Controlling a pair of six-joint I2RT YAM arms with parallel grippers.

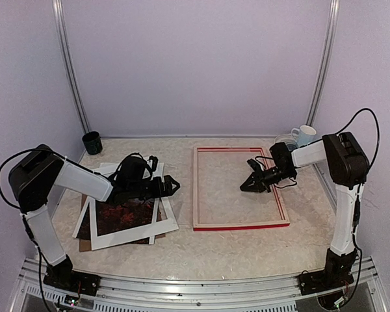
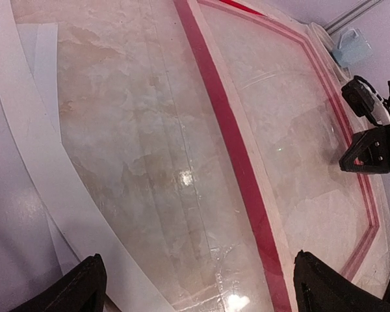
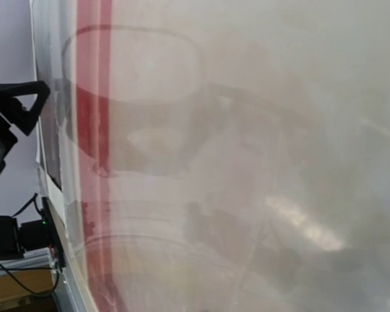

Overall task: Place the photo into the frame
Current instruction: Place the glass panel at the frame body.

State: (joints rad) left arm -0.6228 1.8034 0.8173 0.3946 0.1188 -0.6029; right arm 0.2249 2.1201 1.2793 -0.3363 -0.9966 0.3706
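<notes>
The frame [image 1: 240, 225], red-edged, lies flat at the table's middle right; its left rail [image 2: 237, 149] crosses the left wrist view. The photo [image 1: 120, 213], dark reddish, lies at the left and shows through the cut-out of a white mat [image 1: 127, 235]. My left gripper [image 1: 174, 186] hovers open between the mat and the frame, holding nothing; its black fingertips [image 2: 84, 289] show at the bottom corners of the left wrist view. My right gripper [image 1: 247, 186] is shut, tip down low over the frame's inside. The right wrist view is a blurred, glossy close-up with the red rail [image 3: 91, 97] at its left.
A dark green cup [image 1: 91, 142] stands at the back left. A white mug [image 1: 305, 135] and a pale dish [image 1: 286, 140] sit at the back right, beside the right arm. A brown board [image 1: 84, 244] pokes out under the mat. Walls enclose three sides.
</notes>
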